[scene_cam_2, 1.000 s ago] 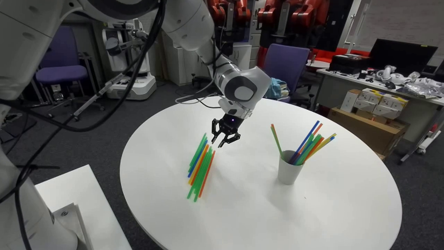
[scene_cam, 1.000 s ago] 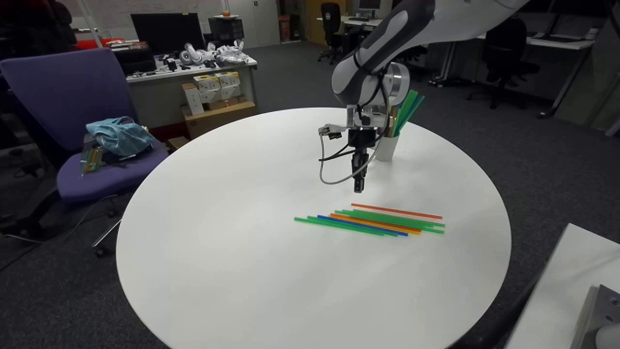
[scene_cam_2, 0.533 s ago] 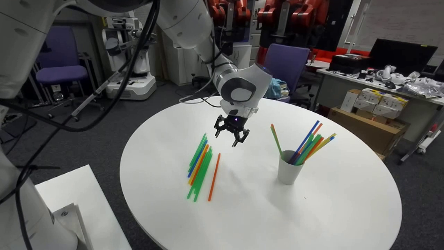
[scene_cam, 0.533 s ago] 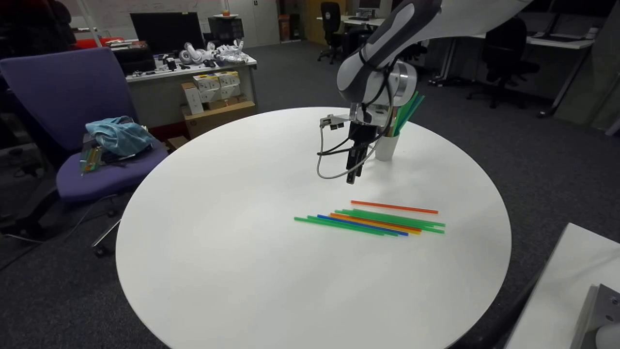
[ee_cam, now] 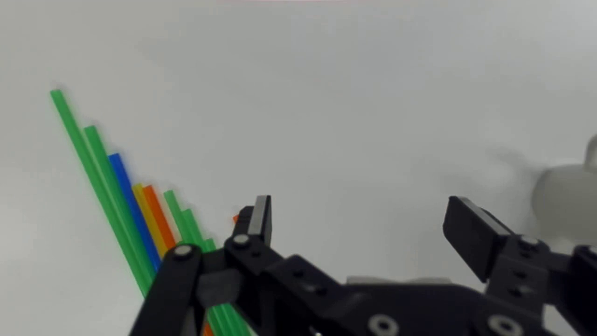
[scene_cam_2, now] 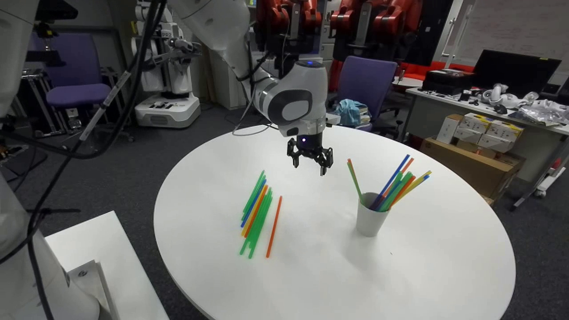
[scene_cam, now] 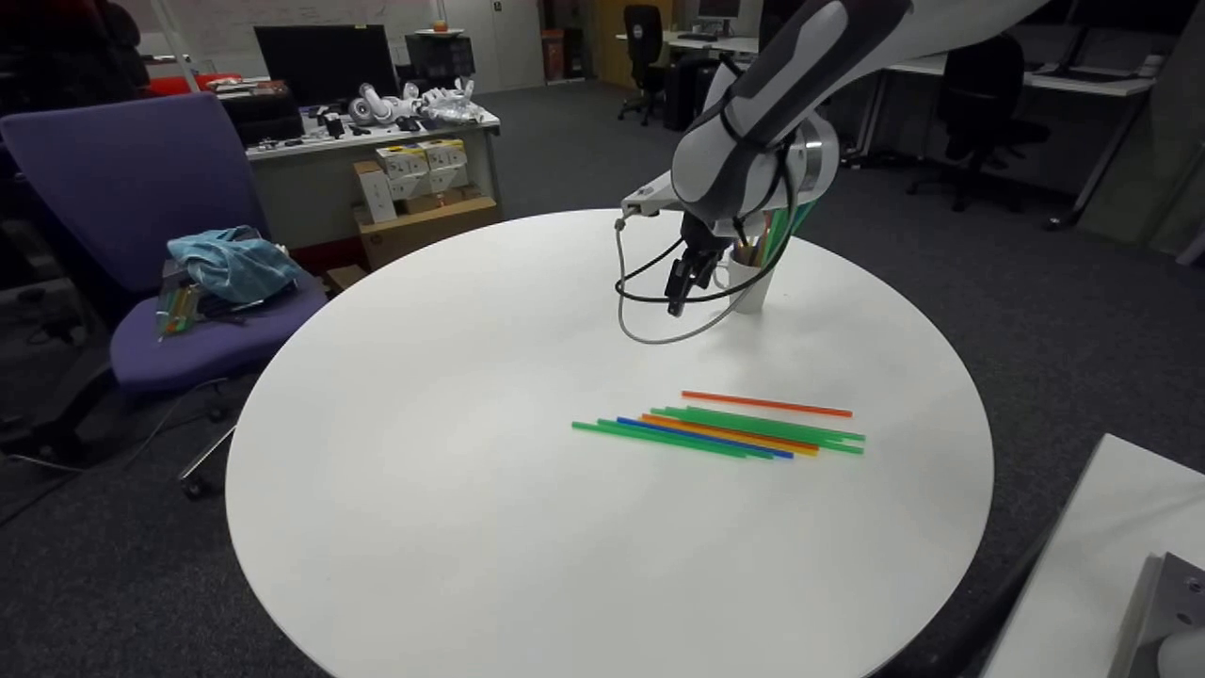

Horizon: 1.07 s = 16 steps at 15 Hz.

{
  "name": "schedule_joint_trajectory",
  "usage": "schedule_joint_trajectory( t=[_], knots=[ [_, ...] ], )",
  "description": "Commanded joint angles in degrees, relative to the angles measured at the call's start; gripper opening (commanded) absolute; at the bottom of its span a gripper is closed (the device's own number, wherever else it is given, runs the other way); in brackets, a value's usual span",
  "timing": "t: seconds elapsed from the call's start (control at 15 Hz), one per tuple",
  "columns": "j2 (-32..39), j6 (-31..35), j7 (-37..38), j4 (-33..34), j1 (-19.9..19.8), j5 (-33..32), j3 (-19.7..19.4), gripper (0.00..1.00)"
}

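My gripper (scene_cam_2: 310, 169) hangs above the white round table with its jaws wide apart. Nothing is between its fingers in the wrist view, only bare tabletop beyond. In both exterior views an orange-red straw (scene_cam_2: 274, 226) lies alone beside a row of straws. That row holds green straws (scene_cam: 763, 426), a blue straw (ee_cam: 133, 205), a yellow straw and another orange one. The gripper's left finger covers most of the lone straw in the wrist view; just its tip shows. A white cup (scene_cam_2: 371, 222) holds several upright coloured straws (scene_cam_2: 400, 184), with the gripper above and to one side of it.
The cup's handle (ee_cam: 592, 151) shows at the right edge of the wrist view. Cables (scene_cam: 650, 339) loop from the wrist close to the cup. A purple chair (scene_cam: 216, 330) stands beyond the round table's edge (scene_cam: 247, 527). A white side table (scene_cam_2: 106, 266) carries the arm's base.
The jaws have spread wider. The orange-red straw has shifted away from the row, toward the cup's side, and lies still. My gripper has risen and moved away from the straws, nearer the cup.
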Motion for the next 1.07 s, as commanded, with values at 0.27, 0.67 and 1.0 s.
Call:
schedule_joint_trajectory(
  t=[0.27,0.67,1.0],
  knots=[
    [-7.3,15.3,-1.0,-15.4,21.0,23.0,-22.7,1.0],
    [-5.8,26.2,-1.0,-18.9,31.7,44.3,-31.2,1.0],
    [-2.4,38.3,-1.0,-17.0,37.5,58.2,-34.2,1.0]
  ],
)
